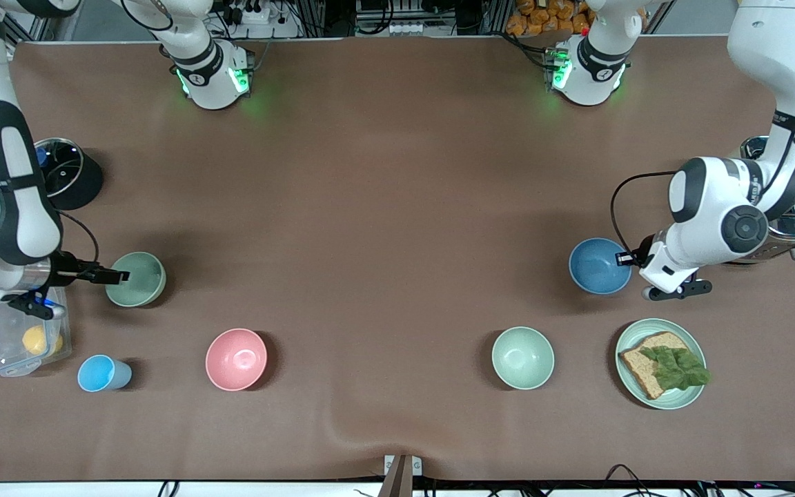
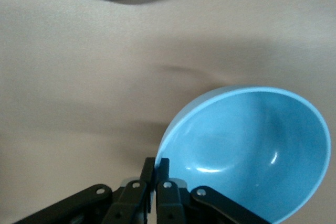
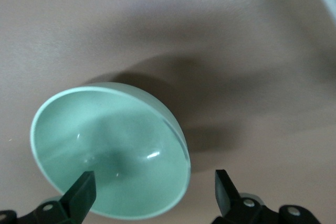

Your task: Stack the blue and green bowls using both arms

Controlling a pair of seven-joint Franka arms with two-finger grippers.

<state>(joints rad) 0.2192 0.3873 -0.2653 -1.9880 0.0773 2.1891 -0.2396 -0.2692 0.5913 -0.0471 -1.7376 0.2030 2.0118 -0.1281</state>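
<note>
The blue bowl (image 1: 600, 266) sits toward the left arm's end of the table. My left gripper (image 1: 622, 259) is at the side of the bowl nearest that end, shut on the rim. In the left wrist view, the two fingers (image 2: 164, 167) pinch the edge of the blue bowl (image 2: 252, 150). The green bowl (image 1: 136, 279) sits toward the right arm's end. My right gripper (image 1: 120, 277) reaches over its rim and is open. In the right wrist view, one finger (image 3: 83, 188) is over the inside of the green bowl (image 3: 110, 145) and the other finger (image 3: 224, 188) is outside it.
A paler mint bowl (image 1: 523, 357), a pink bowl (image 1: 236, 359) and a light-blue cup (image 1: 103, 373) stand nearer the front camera. A green plate (image 1: 629, 342) with bread is beside the mint bowl. A clear container (image 1: 4, 345), a black pot (image 1: 63, 169) and a toaster (image 1: 794, 221) line the table ends.
</note>
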